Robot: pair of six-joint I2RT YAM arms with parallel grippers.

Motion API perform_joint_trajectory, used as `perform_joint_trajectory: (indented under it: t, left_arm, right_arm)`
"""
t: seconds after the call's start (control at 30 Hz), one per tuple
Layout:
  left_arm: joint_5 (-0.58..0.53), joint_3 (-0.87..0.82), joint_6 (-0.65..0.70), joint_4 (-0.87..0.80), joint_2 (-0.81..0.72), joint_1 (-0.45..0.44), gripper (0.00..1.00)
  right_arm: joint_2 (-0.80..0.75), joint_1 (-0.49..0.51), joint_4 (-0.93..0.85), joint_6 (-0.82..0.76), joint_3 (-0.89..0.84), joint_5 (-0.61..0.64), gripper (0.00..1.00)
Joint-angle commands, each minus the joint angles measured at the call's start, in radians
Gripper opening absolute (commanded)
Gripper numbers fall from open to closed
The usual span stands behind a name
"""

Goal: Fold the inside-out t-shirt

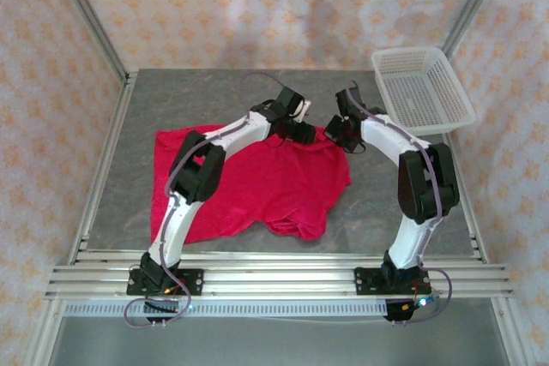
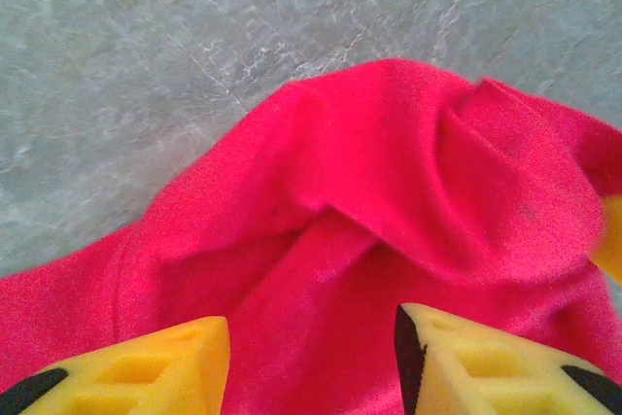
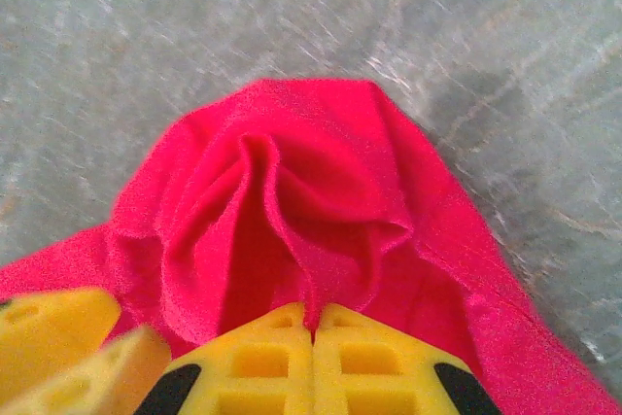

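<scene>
The right jaws pinch a shirt [image 3: 292, 191] fold, fully closed; the left jaws stand half open over the cloth, gripping nothing. Close left first, then lift both evenly.

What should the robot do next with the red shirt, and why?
Probably close the left tool on the fold of t-shirt lying between its fingers. The right tool is shut on a bunched edge, while the left one's fingers stand apart, so a lift now would likely raise just one side.
</scene>
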Motion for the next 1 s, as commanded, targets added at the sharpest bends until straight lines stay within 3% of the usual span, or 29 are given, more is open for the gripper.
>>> perform_joint_trajectory:
  t: [0.0,0.27,0.4,0.43,0.7,0.97]
  left_arm:
    - [0.027,0.07,0.019,-0.041,0.041,-0.01,0.48]
    - [0.04,0.113,-0.003,-0.037,0.117,-0.015,0.37]
    - [0.052,0.127,-0.008,-0.047,0.112,-0.016,0.03]
    - [0.047,0.142,-0.005,-0.062,0.105,-0.017,0.0]
    - [0.061,0.261,-0.066,-0.079,-0.019,-0.014,0.0]
    - [0.017,-0.03,-0.176,0.27,-0.169,0.0,0.0]
  right_arm:
    - [-0.022,-0.002,0.017,0.017,-0.037,-0.007,0.0]
    - [-0.03,-0.004,0.024,0.015,-0.051,-0.01,0.0]
    - [-0.021,-0.007,0.024,0.015,-0.048,-0.004,0.0]
    - [-0.019,-0.009,0.024,0.015,-0.047,0.0,0.0]
    - [0.028,-0.05,0.005,-0.001,-0.054,0.068,0.0]
    - [0.041,-0.064,-0.008,-0.007,-0.05,0.074,0.0]
